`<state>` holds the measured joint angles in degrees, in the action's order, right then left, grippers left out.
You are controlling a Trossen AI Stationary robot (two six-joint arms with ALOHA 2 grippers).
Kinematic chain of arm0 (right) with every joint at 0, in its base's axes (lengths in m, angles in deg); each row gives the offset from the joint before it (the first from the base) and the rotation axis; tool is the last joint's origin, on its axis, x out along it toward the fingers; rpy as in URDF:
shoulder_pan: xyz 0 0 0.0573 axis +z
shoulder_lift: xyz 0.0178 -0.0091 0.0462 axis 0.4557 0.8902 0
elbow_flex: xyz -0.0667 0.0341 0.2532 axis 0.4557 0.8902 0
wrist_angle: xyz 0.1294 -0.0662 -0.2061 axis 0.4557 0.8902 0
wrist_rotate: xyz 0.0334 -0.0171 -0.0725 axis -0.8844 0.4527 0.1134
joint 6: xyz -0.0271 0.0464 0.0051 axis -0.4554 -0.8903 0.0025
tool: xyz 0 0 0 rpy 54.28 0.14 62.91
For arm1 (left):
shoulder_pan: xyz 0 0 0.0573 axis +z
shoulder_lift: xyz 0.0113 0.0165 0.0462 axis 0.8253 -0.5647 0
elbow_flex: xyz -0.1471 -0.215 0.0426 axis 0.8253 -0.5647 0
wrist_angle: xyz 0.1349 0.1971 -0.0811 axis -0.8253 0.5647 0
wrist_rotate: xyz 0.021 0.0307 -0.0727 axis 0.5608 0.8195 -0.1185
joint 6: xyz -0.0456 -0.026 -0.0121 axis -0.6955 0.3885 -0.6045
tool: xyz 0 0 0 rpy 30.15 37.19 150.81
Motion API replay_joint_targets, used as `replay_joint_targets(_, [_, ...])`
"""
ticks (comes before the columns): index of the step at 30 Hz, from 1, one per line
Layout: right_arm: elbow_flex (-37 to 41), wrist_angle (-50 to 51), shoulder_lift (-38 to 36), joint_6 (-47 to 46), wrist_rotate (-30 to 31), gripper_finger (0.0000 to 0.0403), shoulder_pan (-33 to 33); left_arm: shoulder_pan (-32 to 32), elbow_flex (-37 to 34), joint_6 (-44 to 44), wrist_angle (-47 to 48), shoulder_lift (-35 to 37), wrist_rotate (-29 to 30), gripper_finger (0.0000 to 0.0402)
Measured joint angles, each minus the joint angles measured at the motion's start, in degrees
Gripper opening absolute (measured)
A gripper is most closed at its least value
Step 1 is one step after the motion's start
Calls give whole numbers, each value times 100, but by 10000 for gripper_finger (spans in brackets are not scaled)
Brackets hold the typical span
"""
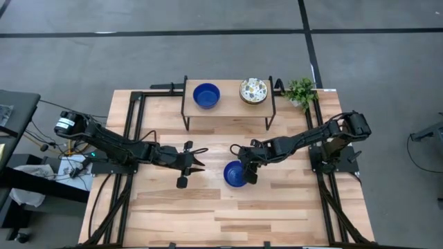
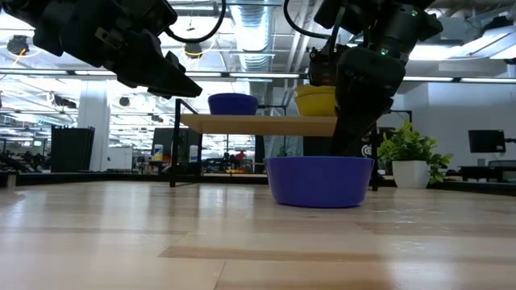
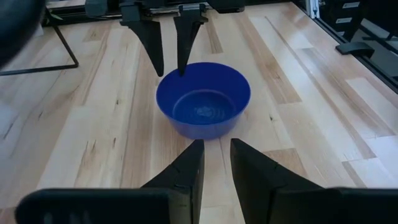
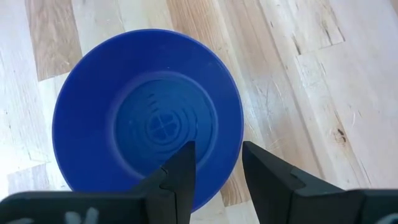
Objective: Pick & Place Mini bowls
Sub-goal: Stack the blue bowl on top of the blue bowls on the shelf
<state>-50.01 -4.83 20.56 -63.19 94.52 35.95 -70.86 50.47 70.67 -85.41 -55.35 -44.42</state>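
Observation:
A glossy blue mini bowl (image 1: 235, 174) rests by its base on the table near the middle; it also shows in the low view (image 2: 319, 180). My right gripper (image 4: 217, 149) is open at the bowl's right rim, one finger inside the bowl and one outside, and neither plainly touches it. My left gripper (image 3: 216, 155) is open and empty, left of the bowl and above the table, pointing at it. A second blue bowl (image 1: 206, 95) and a cream floral bowl (image 1: 253, 90) stand on a small raised shelf (image 1: 228, 107) at the far side.
The shelf stands on thin black legs (image 1: 185, 121) at the table's far middle. A small green plant in a white pot (image 1: 300, 90) stands at the far right. Black frame rails (image 1: 131, 131) run along the table's left and right sides. Bare wood lies toward the near edge (image 1: 228, 218).

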Motion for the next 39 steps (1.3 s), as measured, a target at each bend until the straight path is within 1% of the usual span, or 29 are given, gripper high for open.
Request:
replay_joint_targets(4, [0, -4, 9, 0, 0, 121, 0, 0, 0, 0, 1, 0, -2, 78])
replay_joint_targets(12, [2, -215, 285, 186, -4, 121, -87, -4, 0, 1, -24, 0, -1, 78])
replay_joint_targets(27, [-2, -260, 269, 210, -11, 116, -155, -9, 0, 2, -81, 0, -2, 78])
replay_joint_targets(29, [-3, -260, 269, 210, -11, 104, -155, -9, 0, 2, -83, 0, -2, 78])
replay_joint_targets(31, [-2, -260, 269, 210, -18, 82, -155, -9, 0, 2, -83, 0, -2, 78])
replay_joint_targets(35, [-2, -260, 269, 212, -20, 17, -155, -9, 0, 2, -86, 0, -2, 78])
replay_joint_targets(36, [-2, -261, 269, 212, -21, 9, -155, -9, 0, 2, -86, 0, -2, 78])
replay_joint_targets(39, [-2, -264, 269, 203, -22, 5, -155, -9, 0, 2, -86, 0, -2, 78])
